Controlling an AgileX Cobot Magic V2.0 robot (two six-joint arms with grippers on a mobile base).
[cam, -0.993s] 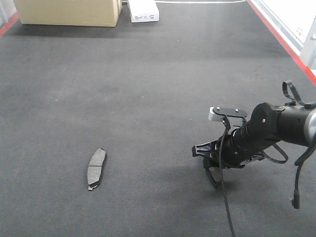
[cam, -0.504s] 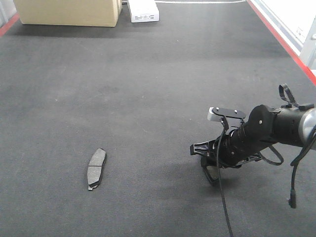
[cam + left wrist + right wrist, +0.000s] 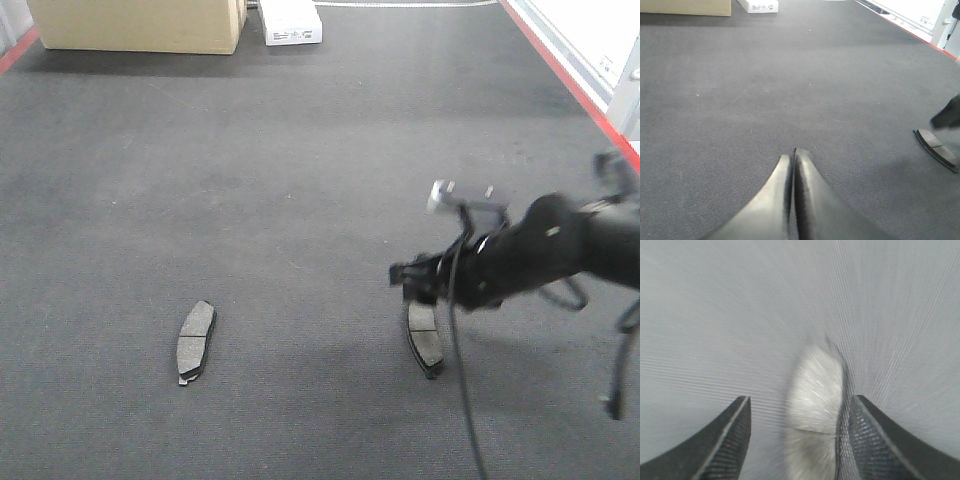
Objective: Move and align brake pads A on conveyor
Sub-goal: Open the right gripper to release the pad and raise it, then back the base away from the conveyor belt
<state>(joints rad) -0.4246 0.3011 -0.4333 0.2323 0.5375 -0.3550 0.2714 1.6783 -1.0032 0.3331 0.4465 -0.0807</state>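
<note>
Main risk: the right gripper (image 3: 801,398) sits directly over one brake pad (image 3: 425,338) with its jaws apart, and in the right wrist view the pad's edge lies just beside the right-hand jaw. The whole arm is motion-blurred in the front view, so any sideways component would likely clip that edge and skew the pad on the conveyor (image 3: 300,150). Second risk: the loose cable (image 3: 462,400) hangs from the arm down to the belt right next to the pad and could drag across it. The felt-like belt probably gives decent friction, but the pad is thin and flat, so a light knock could turn it. Pad lies flat on the belt, unclamped, long axis running roughly away from the front camera. The second brake pad (image 3: 196,341) lies well apart to the left with a similar heading; I see only these two. Pose: the right arm reaches in from the right edge, forearm low and near level, jaws pointing down at the belt. The left gripper (image 3: 791,152) is held high over bare belt, jaws pressed together and empty, aimed up the conveyor toward the cardboard box (image 3: 135,25).
</note>
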